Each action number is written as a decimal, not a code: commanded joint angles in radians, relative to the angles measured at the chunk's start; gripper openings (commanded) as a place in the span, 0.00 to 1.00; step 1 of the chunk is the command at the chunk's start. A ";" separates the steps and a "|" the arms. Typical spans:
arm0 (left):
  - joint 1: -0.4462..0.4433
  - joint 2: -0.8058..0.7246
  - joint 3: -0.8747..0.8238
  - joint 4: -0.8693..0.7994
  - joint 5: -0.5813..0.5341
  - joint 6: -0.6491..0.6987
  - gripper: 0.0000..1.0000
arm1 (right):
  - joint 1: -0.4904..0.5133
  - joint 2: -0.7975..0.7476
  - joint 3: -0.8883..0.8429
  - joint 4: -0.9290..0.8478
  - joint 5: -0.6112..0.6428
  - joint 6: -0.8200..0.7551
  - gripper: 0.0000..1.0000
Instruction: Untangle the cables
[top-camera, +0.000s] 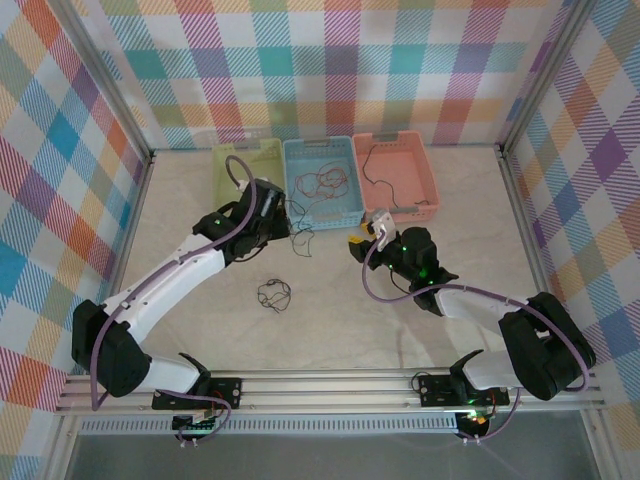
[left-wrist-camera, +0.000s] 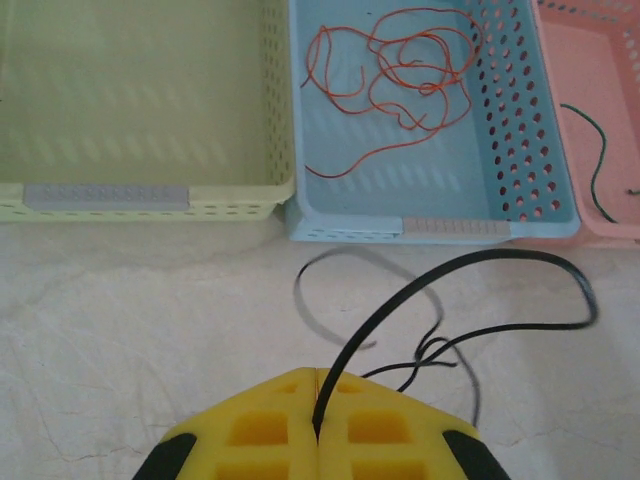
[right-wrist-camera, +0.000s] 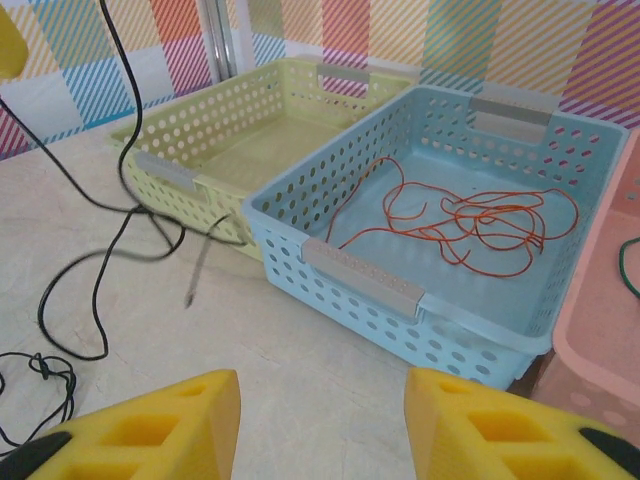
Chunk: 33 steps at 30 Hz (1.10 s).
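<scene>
Top external view:
- Three baskets sit in a row at upper centre of the worktop (top-camera: 330, 325): green basket (top-camera: 232, 170), blue basket (top-camera: 300, 215), pink basket (top-camera: 432, 195).
- A red cable (top-camera: 325, 182) lies coiled inside the blue basket. A thin dark cable (top-camera: 372, 160) lies in the pink basket.
- The left end effector (top-camera: 288, 218) is just below the blue basket's near-left corner, with a black cable (top-camera: 298, 240) trailing beneath it.
- A small black tangle (top-camera: 272, 293) lies apart on the worktop at centre frame.
- The right end effector (top-camera: 354, 243) is below the gap between the blue and pink baskets.

Left wrist view:
- The yellow fingers (left-wrist-camera: 270, 425) are pressed together and pinch the black cable (left-wrist-camera: 400, 300).
- The cable rises from the seam, arcs to the right and loops back down to the worktop in front of the blue basket.
- The red cable sits in the basket at upper centre.

Right wrist view:
- The yellow fingers (right-wrist-camera: 150, 430) stand apart at the bottom edge, with nothing between them.
- The black cable hangs down the left of the frame and loops on the worktop; a separate black tangle lies at lower left.
- The red cable lies in the blue basket at centre right.
</scene>
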 joint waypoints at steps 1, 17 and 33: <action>0.009 -0.002 0.018 -0.018 0.033 -0.027 0.00 | 0.000 0.008 0.026 0.011 -0.070 0.014 0.48; 0.008 -0.038 0.012 -0.003 0.173 -0.115 0.00 | 0.087 0.210 0.170 -0.021 -0.356 0.022 0.58; -0.003 -0.107 -0.057 0.049 0.327 -0.182 0.00 | 0.132 0.281 0.254 -0.142 0.032 0.052 0.42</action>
